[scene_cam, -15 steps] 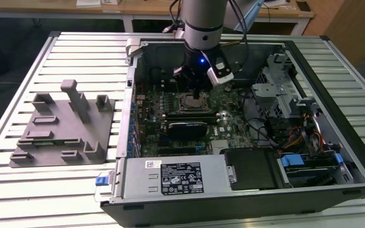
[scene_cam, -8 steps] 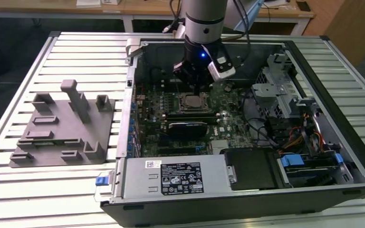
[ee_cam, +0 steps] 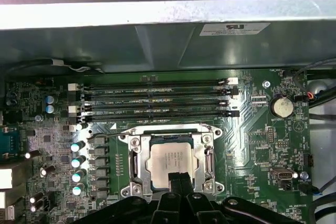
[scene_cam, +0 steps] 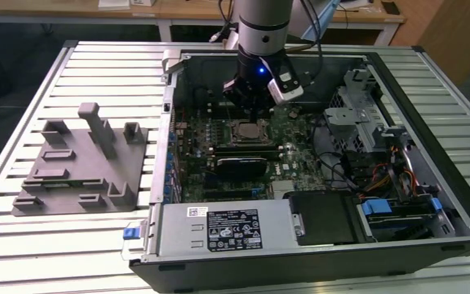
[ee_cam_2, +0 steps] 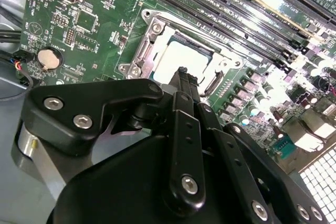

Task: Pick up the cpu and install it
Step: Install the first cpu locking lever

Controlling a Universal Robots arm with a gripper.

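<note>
The small square silver-topped cpu [ee_cam: 169, 157] lies flat inside the steel socket frame [ee_cam: 135, 157], with the black gripper [ee_cam: 178, 178], fingers together and empty, directly over that frame, so an off-centre push could tilt the chip in its seat; around the frame stands an open black computer case [scene_cam: 317, 269] on a slatted metal table [scene_cam: 88, 61].

Room light is even. Hard glare on case rim [ee_cam: 157, 14] in first wrist view. The cpu [ee_cam_2: 181, 60] top washes out in second wrist view. The motherboard [scene_cam: 292, 131] sits dim in exterior view.
</note>
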